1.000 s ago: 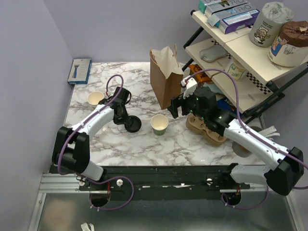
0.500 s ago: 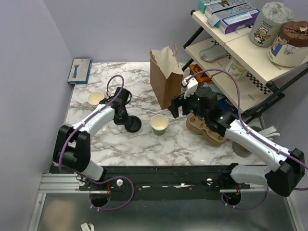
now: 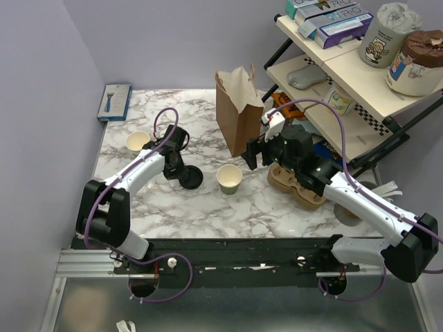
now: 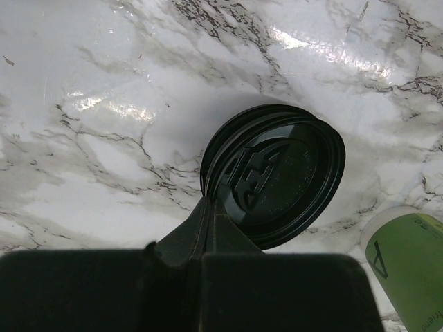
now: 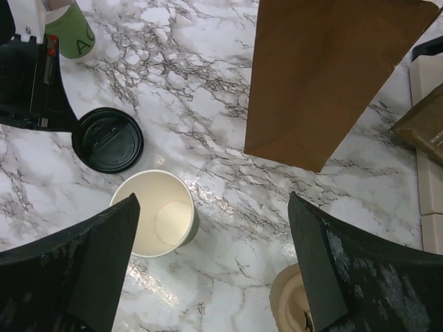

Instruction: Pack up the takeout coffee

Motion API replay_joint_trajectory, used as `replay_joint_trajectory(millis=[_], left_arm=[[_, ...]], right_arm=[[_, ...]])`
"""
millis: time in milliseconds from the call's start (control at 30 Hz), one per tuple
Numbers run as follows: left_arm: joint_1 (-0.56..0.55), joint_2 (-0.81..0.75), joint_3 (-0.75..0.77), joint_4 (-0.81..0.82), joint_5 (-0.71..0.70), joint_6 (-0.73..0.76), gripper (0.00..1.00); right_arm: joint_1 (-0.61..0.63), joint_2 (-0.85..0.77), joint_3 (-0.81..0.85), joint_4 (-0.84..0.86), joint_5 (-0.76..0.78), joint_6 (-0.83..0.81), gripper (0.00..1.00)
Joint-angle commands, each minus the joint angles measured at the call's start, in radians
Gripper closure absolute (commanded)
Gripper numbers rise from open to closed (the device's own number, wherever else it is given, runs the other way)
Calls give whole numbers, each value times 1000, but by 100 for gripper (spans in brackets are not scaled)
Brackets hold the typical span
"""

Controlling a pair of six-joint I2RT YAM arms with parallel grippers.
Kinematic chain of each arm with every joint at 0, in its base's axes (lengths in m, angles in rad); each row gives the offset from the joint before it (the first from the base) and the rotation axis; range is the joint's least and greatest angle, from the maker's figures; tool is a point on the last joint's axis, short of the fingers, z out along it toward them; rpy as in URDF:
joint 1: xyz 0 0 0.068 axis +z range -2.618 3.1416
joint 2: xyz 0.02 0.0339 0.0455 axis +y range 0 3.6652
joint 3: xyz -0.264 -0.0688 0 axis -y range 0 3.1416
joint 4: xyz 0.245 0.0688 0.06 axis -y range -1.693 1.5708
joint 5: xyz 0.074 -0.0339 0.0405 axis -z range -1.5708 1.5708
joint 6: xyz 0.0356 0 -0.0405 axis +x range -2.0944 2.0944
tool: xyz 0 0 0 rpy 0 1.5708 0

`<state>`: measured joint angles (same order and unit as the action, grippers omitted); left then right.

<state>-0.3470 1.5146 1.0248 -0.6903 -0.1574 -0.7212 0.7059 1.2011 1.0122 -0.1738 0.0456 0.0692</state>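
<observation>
A round black lid [image 3: 192, 178] [image 4: 277, 176] [image 5: 108, 140] lies on the marble table. My left gripper [image 3: 180, 168] [image 4: 209, 202] is shut on the lid's near rim. Just right of the lid, a light-green paper cup [image 3: 229, 178] [image 5: 156, 214] [image 4: 405, 266] stands open, cream inside. A second open green cup [image 3: 138, 140] [image 5: 69, 28] stands at the far left. No lidded takeout coffee is in view. My right gripper [image 3: 250, 153] [image 5: 213, 204] hangs open above the table between the middle cup and the brown paper bag [image 3: 237, 111] [image 5: 332, 76], holding nothing.
A brown moulded-pulp cup tray [image 3: 296, 187] [image 5: 294, 304] lies under my right arm. A shelf rack [image 3: 346, 76] with boxes and tubs stands at the right. A blue box [image 3: 115, 102] lies at the table's back left corner.
My left gripper's fingers have closed on the lid's rim. The arms, the cups and the bag stay where they were.
</observation>
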Motion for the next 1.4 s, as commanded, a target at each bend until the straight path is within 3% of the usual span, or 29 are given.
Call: replay_joint_trajectory(millis=[0, 300, 667, 733, 800, 867, 1367], left_arm=[[0, -43, 26, -14, 47, 17, 100], [-1, -106, 6, -1, 39, 9, 100], [0, -68, 3, -17, 45, 11, 100], [0, -56, 11, -26, 39, 11, 93], [0, -30, 18, -40, 41, 19, 79], [0, -25, 9, -35, 48, 22, 73], [2, -8, 9, -38, 33, 20, 75]], right_arm=[[7, -6, -11, -6, -27, -8, 3], [7, 14, -7, -4, -69, -11, 4], [20, 57, 19, -7, -102, -45, 5], [21, 58, 17, -12, -95, -48, 5], [21, 58, 14, -12, -84, -49, 5], [23, 55, 14, -12, -84, -49, 5], [23, 64, 11, -16, -70, -51, 5]])
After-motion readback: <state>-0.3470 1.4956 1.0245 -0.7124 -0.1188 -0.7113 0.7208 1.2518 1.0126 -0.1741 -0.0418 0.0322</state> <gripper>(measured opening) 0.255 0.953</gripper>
